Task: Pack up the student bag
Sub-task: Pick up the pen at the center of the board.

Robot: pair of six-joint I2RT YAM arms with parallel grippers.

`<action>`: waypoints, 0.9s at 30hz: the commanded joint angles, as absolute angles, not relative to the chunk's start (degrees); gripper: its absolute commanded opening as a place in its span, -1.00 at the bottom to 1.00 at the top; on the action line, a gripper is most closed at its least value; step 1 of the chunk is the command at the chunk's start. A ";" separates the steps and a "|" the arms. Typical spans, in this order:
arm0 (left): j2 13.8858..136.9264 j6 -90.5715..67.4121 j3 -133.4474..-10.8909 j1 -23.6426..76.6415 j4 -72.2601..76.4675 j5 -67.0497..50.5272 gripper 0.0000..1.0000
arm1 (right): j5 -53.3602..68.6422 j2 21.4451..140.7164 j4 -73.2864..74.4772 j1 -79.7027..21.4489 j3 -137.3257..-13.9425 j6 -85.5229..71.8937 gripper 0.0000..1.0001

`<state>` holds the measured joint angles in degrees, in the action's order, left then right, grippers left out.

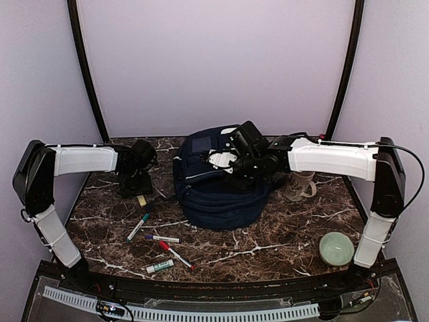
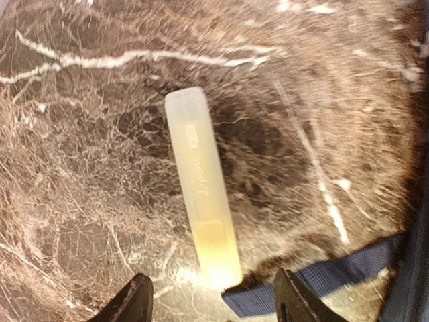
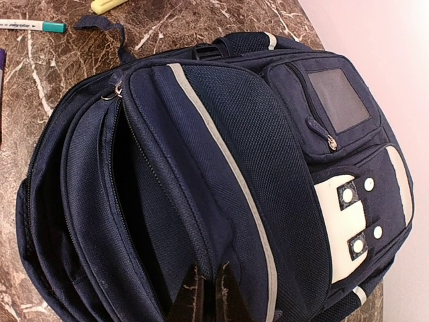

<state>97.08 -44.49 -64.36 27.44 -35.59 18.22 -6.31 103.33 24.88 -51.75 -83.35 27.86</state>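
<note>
The student bag (image 1: 218,194) is seen lying at the middle of the marbled worktop (image 1: 281,235), one compartment gaping, its inside lost in shadow. The right hand (image 3: 209,298) is closed tight on the zip edge of the raised flap; only its fingertips are shown, the rest being cut off. The left hand (image 2: 214,305) is held open over a pale yellow stick (image 2: 201,188) whose print cannot be read; nothing is gripped.
</note>
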 commanded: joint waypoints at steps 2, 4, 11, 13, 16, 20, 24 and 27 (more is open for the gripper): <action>100.56 -47.32 -67.25 25.16 -39.32 19.86 0.26 | -4.83 102.09 21.26 -51.63 -85.08 26.71 -1.00; 101.70 -47.85 -67.13 24.04 -39.09 20.79 0.21 | -4.76 101.96 21.20 -51.76 -84.92 26.64 -1.00; 104.94 -45.89 -67.57 20.81 -33.01 13.44 -0.01 | -4.40 101.26 20.96 -52.25 -84.20 26.50 -1.00; 107.26 -45.31 -69.60 20.45 -33.58 12.11 -0.02 | -4.29 101.16 20.90 -52.21 -84.06 26.47 -1.00; 109.01 -45.10 -70.84 20.23 -33.79 11.91 -0.04 | -4.22 101.25 20.94 -52.36 -83.96 26.48 -1.00; 109.66 -44.80 -71.02 19.72 -33.93 11.97 -0.14 | -4.31 101.16 20.80 -52.38 -83.73 26.62 -1.00; 109.93 -42.75 -71.39 19.21 -34.42 12.15 -0.59 | -4.26 101.13 20.65 -52.43 -83.26 26.76 -1.00; 108.43 -40.45 -71.63 19.29 -35.09 9.96 -0.90 | -4.34 101.13 20.86 -52.38 -83.50 26.64 -1.00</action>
<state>109.19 -43.57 -70.91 19.88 -32.75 11.92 -4.93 103.28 24.86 -52.12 -83.33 27.11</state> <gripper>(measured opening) 0.163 0.034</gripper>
